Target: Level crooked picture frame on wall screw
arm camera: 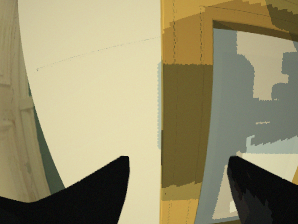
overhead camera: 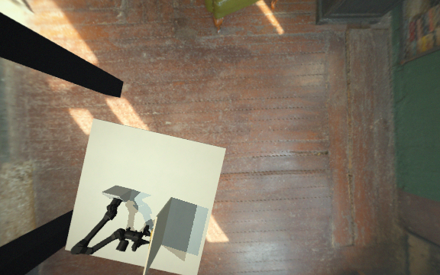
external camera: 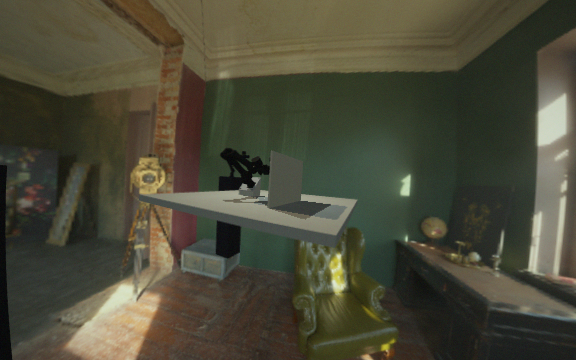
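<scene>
you're looking at the picture frame point(arm camera: 182, 116) filling the right half against the pale wall point(arm camera: 93, 83), the gripper point(arm camera: 178, 212) fingers standing apart at the bottom corners, gripping nothing.
</scene>
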`<state>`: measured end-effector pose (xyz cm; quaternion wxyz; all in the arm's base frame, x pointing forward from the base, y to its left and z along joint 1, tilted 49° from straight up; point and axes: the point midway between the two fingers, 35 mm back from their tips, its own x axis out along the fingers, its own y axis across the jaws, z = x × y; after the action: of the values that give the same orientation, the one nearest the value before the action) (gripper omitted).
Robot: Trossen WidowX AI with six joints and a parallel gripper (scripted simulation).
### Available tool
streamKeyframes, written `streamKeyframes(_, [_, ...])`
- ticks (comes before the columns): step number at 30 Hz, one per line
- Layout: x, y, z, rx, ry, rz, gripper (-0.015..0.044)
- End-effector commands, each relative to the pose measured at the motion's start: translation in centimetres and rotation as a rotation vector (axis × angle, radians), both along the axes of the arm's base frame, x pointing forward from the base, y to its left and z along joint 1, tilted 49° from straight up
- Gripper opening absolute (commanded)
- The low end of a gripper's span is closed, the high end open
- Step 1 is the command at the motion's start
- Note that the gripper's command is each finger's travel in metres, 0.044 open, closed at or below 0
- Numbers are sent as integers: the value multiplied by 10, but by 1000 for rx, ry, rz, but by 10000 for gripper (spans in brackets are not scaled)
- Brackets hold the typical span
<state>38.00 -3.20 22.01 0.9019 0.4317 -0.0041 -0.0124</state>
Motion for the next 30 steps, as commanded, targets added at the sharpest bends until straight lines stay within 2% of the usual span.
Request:
streamKeyframes(1, [0, -1, 0, -5, -2, -5, 260])
streamKeyframes(7, [0, -1, 1, -5, -2, -5, 260])
streamKeyframes(14, [0, -1, 1, -5, -2, -5, 76])
streamKeyframes(21, [0, -1, 1, -5, -2, -5, 30])
streamKeyframes(22, [0, -1, 1, -5, -2, -5, 3])
streamKeyframes(30, [0, -1, 1, -5, -2, -5, 0])
